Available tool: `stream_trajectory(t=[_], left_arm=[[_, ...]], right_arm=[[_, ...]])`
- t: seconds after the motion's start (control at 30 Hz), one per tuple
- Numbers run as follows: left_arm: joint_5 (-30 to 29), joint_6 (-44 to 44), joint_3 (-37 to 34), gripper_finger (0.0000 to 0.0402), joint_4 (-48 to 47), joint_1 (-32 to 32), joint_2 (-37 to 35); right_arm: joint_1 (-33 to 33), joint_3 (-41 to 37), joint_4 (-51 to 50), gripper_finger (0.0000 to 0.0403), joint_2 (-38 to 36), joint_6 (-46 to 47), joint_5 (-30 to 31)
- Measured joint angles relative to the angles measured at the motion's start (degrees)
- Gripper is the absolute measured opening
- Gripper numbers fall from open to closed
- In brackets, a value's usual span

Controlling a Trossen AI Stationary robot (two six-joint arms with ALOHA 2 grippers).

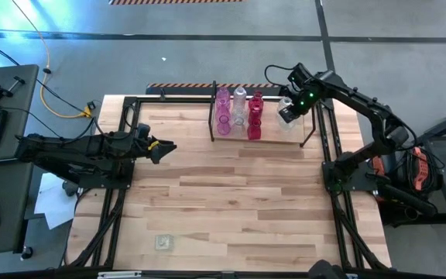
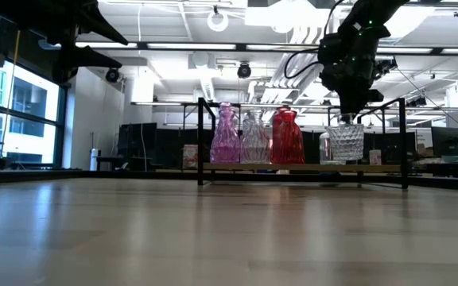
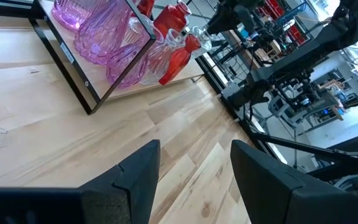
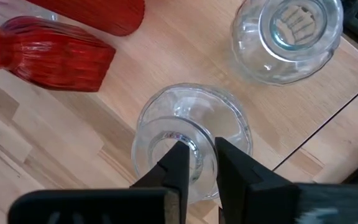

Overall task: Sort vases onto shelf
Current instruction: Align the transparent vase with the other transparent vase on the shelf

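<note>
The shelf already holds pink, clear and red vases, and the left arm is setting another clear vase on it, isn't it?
Not quite: it is the right gripper, not the left, that stands over the clear vase on the shelf, as the high view shows. The left gripper waits open, away from the shelf.

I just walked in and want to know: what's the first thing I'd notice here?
Probably the row of shiny pink, clear and red glass vases lined up on the small black-framed wooden shelf at the table's far edge. Right beside them, the right pincer pinches the rim of a clear dimpled glass vase at the shelf's right end. The left pincer waits open over the table's left side.
</note>
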Motion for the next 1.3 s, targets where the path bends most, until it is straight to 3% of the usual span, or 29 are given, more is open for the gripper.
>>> stream_trajectory(t=[0.53,1.3], left_arm=[[0.02,-0.14,0.00,0.0186,0.04,-0.01,0.00],[0.42,-0.55,0.00,0.0186,0.02,-0.02,0.00]], right_arm=[[0.00,0.17,0.80,0.0048,3.52,1.95,-3.79],[0.00,2.06,0.49,0.0048,3.78,1.02,0.15]])
